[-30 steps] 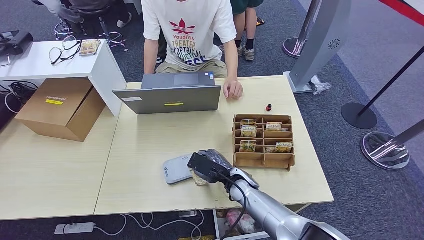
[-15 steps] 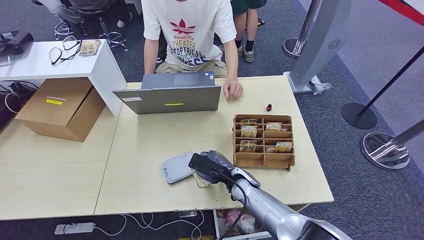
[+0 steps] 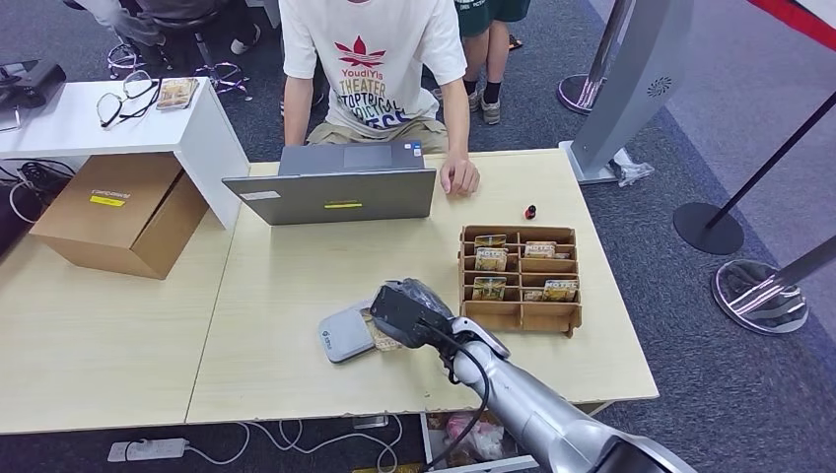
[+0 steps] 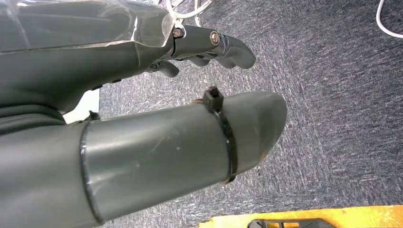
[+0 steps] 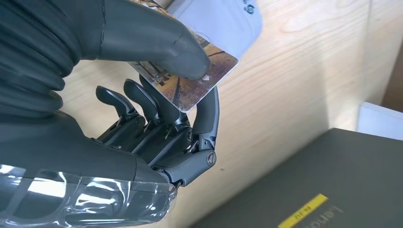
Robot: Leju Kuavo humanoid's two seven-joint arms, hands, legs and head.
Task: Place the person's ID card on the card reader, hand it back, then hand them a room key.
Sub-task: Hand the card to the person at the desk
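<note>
Head view: right robot hand [image 3: 406, 307] sits over the near part of the counter [image 3: 296, 286], holding the ID card [image 3: 380, 335] so it overlaps the near-right edge of the grey card reader [image 3: 343, 335]. From here the fingers are hidden under the black wrist housing. Right wrist view fills that in: the thumb [image 5: 157, 45] presses the ID card [image 5: 199, 78] down against the curled fingers [image 5: 157, 111], a firm pinch, with the card reader [image 5: 223, 19] just behind the card and the laptop [image 5: 309, 190] lid beyond. Whether card and reader actually touch, cannot tell.

Left wrist view: left robot hand [image 4: 190, 52] hangs over grey carpet [image 4: 332, 95], fingers stretched out, nothing in them.

Versus a second ago: right robot hand has moved up a little; the card is still at the reader's right edge. Reader, laptop, tray unchanged.

Surroundings: light wood counter with open laptop [image 3: 335, 187], a wooden compartment tray [image 3: 520, 278] holding room key cards, a small red-and-black object [image 3: 530, 211]. A person in a white printed T-shirt [image 3: 370, 59] sits behind the laptop, one hand [image 3: 458, 177] resting on the counter. Cardboard box [image 3: 118, 212] on the adjoining counter, white side table with glasses [image 3: 123, 99], stanchion bases on the carpet to the right.
</note>
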